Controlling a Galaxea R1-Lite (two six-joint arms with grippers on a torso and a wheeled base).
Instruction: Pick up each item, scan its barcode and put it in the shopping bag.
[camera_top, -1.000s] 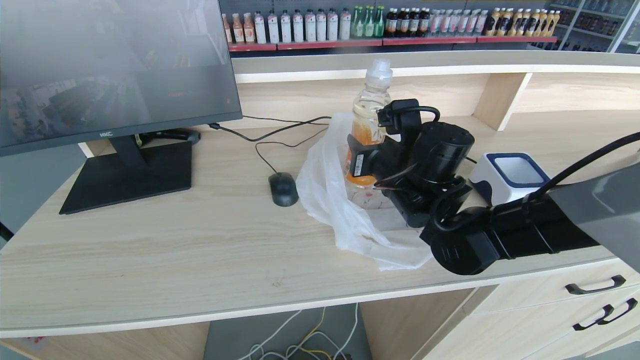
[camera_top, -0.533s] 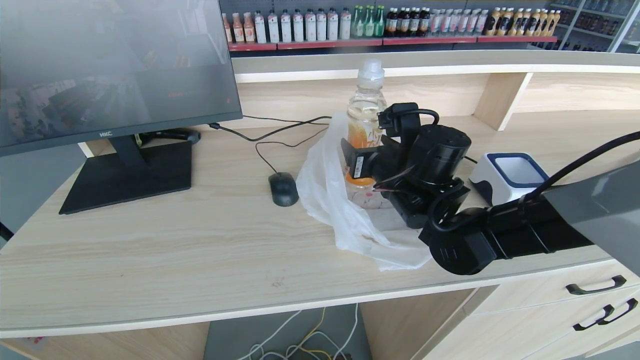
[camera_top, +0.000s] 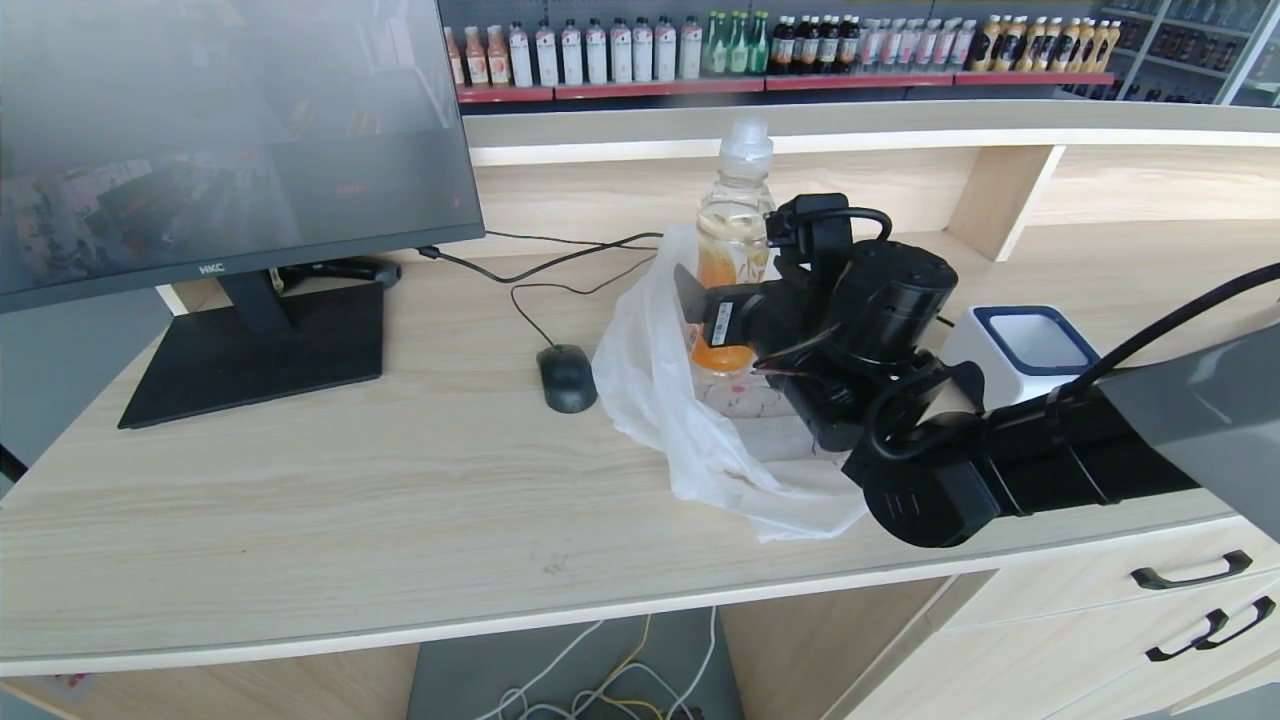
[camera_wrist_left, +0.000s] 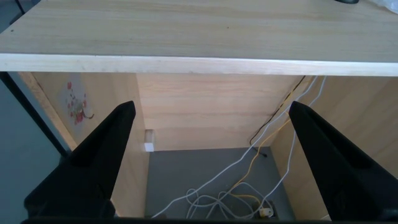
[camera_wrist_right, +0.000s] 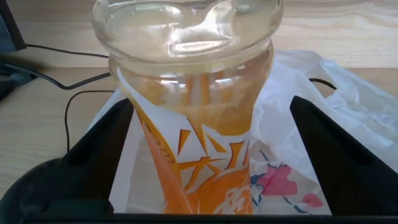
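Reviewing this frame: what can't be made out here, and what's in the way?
Bottle base: head view, veiled by the shopping bag and behind the right pincer.
Cap: right wrist view, cut off by the picture's edge.
Barcode: none on the label sides shown; the rest faces away.
Scanner, near side: head view, behind the right arm.

Bright, even light falls on the worktop (camera_top: 350, 500), and a pale strip (camera_top: 600, 152) runs along the far ledge. The monitor (camera_top: 220, 130) carries dull reflections. Highlights glint on the bottle (camera_wrist_right: 186, 37). Straight lines bow at the head view's edges.
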